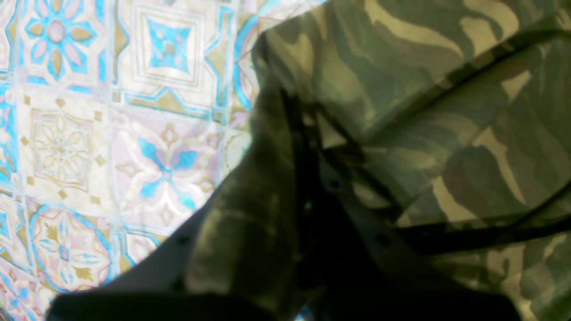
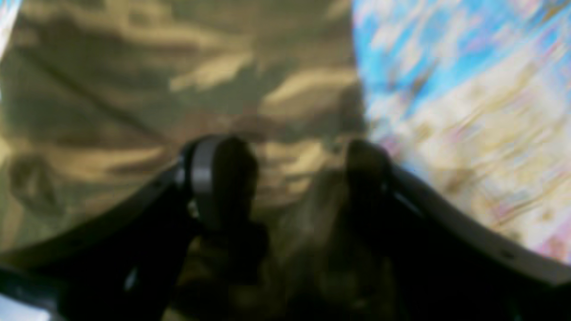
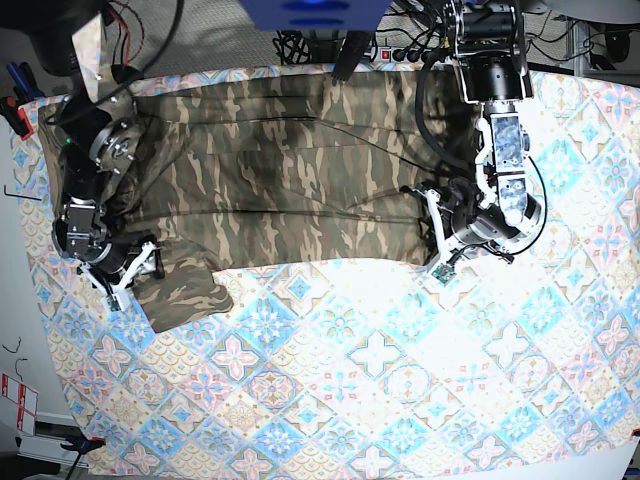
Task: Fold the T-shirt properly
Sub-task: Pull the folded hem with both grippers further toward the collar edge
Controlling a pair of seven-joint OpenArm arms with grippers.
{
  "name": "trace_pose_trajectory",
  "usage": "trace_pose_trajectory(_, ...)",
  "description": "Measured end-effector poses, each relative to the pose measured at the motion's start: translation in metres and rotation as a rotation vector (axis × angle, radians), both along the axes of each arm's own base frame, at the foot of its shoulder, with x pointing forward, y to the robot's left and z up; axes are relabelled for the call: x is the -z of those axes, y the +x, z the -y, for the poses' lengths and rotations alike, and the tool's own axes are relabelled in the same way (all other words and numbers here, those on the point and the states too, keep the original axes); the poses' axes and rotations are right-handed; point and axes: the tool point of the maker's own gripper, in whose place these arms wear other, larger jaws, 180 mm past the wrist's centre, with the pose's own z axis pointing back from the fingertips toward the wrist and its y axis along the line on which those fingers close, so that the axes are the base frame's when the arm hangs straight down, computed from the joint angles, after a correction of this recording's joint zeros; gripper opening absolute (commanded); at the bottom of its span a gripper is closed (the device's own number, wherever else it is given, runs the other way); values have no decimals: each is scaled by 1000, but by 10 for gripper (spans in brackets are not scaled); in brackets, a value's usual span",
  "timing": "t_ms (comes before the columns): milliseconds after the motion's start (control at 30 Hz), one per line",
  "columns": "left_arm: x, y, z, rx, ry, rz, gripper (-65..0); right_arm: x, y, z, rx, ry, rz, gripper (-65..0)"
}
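L gripper [image 1: 308,147] was clamped shut on the T-shirt [image 1: 446,133]: in L wrist view a dark bunched ridge of camo cloth ran up between its closed tips, w/ more fabric draped over the gripper body. In base view that gripper [image 3: 432,215] sat at the shirt's edge on the view's right side, arm coming down from the top.

R gripper [image 2: 294,165] had jaws apart; the two fingers [image 2: 223,178] stood w/ a clear gap between them, camo cloth showing through and below the gap. R wrist view was badly blurred, so can't tell if the tips touched the cloth. In base view this gripper [image 3: 125,270] was at the shirt's opposite end, on the view's left, next to a sleeve lying flat near the edge.

T-shirt [image 3: 290,170] lay spread lengthwise across the far part of the table, approx. flat w/ a few long creases, one long edge folded over along the near side. Sleeve [image 3: 185,290] stuck out toward the near side, just beside the R gripper.

Outward: patterned tablecloth [image 3: 380,370] w/ blue, pink and tan tile motifs covered the table, bare over the near half. Cables and a blue housing [image 3: 315,12] sat past the far edge.
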Motion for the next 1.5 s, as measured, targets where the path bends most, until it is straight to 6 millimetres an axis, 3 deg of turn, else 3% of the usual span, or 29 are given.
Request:
trace_pose_trajectory(367,5,-7,0,1,-1,-16,-650,-4,4,28,108,-28,46,-264)
trace_pose_trajectory(667,5,-7,0,1,-1,-17,-650,-6,1,37,142,-18,49,-264)
trace_pose_trajectory(800,5,-7,-1,0,0,-17,-650,-2,-2,34,137,-12,40,-264)
trace_pose_trajectory(900,5,-7,-1,0,0,-16,-650,3,-8,16,79,51,11,-267)
trace_pose_trajectory(1100,5,-7,-1,0,0,-16,-650,7,-3,0,96,96,-12,-268)
trace_pose_trajectory(1267,5,-7,-1,0,1,-16,-650,9,-5,-2,112,116,-56,-271)
trace_pose_trajectory(1367,5,-7,0,1,0,-16,-650,10,-6,-2,118,120,-67,-328)
trace_pose_trajectory(1500,5,-7,-1,1,1,-17,-650,11,-7,0,119,113,-75,-473)
